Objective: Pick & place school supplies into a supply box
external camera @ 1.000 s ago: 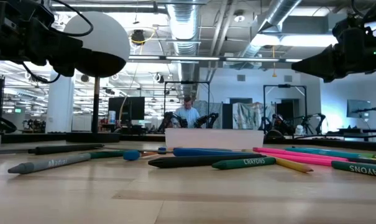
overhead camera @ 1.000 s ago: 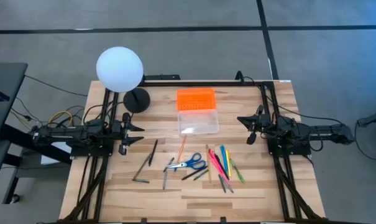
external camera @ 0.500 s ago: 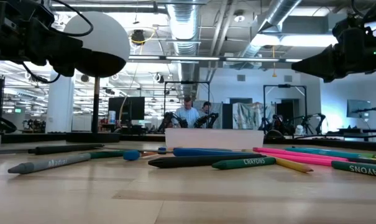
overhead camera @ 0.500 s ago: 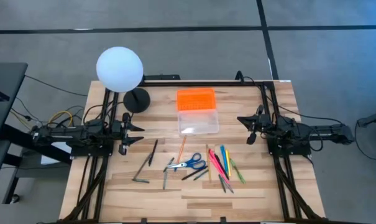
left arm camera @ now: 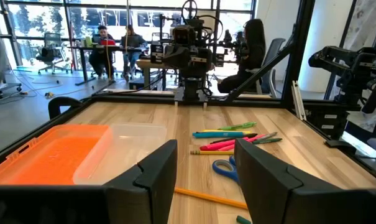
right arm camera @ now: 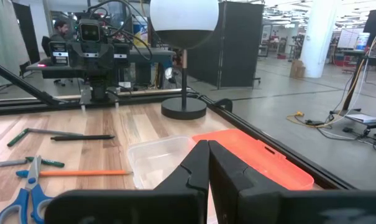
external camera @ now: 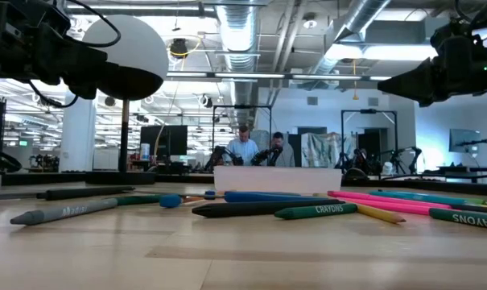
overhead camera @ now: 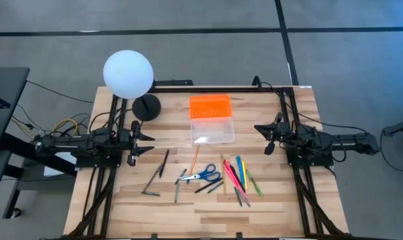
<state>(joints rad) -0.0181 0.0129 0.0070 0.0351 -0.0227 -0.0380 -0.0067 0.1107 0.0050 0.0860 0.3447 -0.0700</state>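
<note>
The supply box [overhead camera: 212, 119] lies open at the table's far middle, its orange lid [overhead camera: 210, 107] flat behind the clear base [overhead camera: 213, 131]. The school supplies lie flat on the wood nearer the front: blue-handled scissors [overhead camera: 202, 177], a fan of coloured pens [overhead camera: 238, 177], an orange pencil [overhead camera: 194, 159], and a black pen [overhead camera: 164, 163] and grey ones [overhead camera: 151, 187] to the left. My left gripper [left arm camera: 203, 174] is open, held level above the table's left edge. My right gripper [right arm camera: 207, 165] is shut, level above the right edge. Both are well clear of everything.
A white globe lamp [overhead camera: 128, 73] on a black round base [overhead camera: 146, 107] stands at the far left, close to the left arm. Black frame rails [overhead camera: 281, 100] run along the table's far edge and sides. People sit at desks [external camera: 259, 151] in the room beyond.
</note>
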